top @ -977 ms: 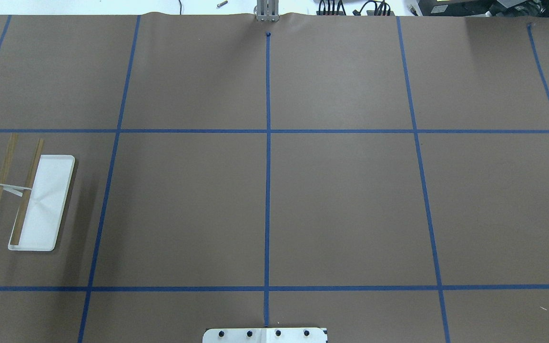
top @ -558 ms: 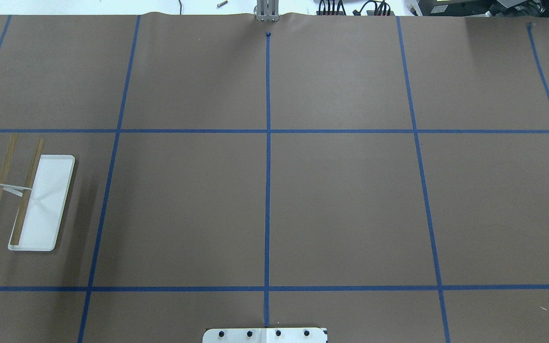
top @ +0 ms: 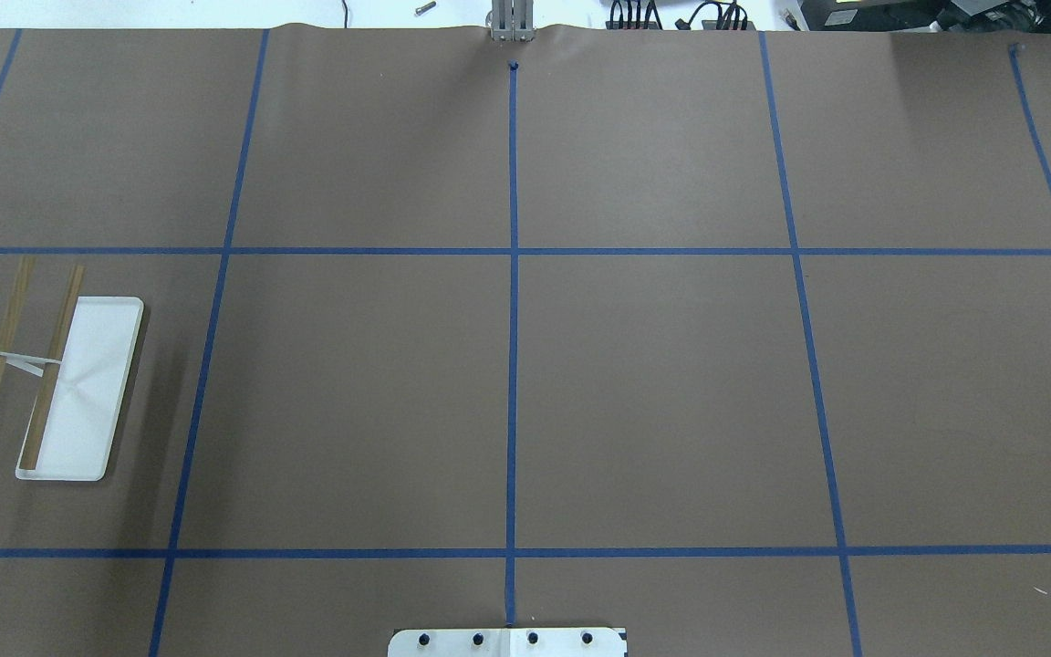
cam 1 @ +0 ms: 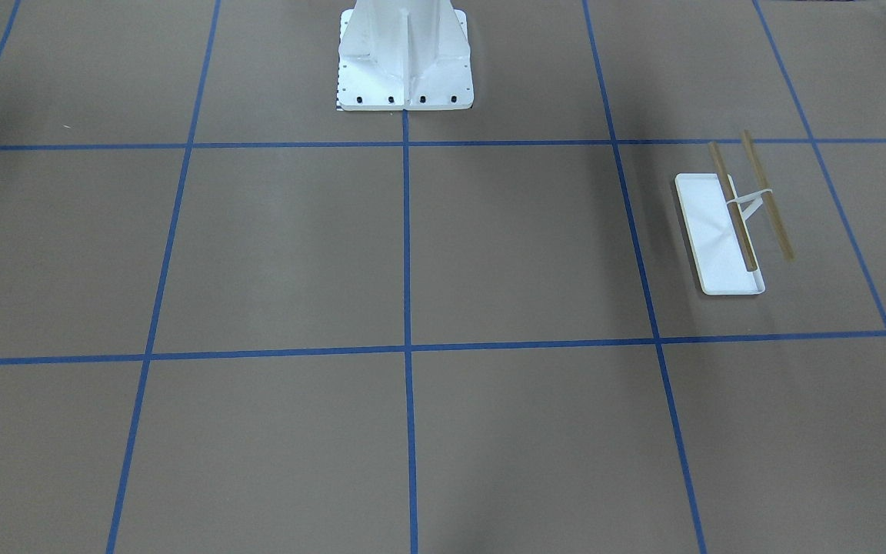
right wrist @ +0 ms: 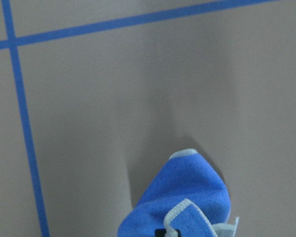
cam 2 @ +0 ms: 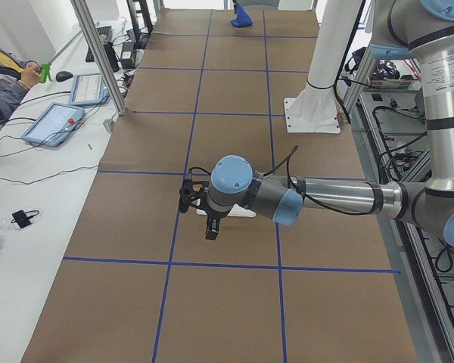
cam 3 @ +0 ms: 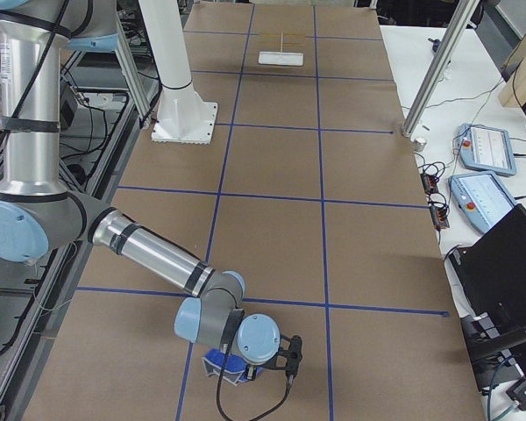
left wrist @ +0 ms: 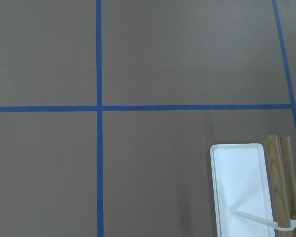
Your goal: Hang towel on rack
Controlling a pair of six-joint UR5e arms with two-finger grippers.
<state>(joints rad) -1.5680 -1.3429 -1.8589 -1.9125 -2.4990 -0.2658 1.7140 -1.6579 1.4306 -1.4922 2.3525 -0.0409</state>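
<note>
Seen from the table's right end, at 6 o'clock, the small royal-blue cloth towel with pale stitched edging hangs from the right gripper over the brown paper-covered table. Its fingers have closed on the cloth. At 12 o'clock, well apart, stands the bare white-trayed rack with two tan wooden rods. The left gripper hovers near it, its fingers open. Step in hand: probably pickup. The next move calls for a long carry, or a handover, toward the rods.

no legible text, sticker on left arm too small to read
</note>
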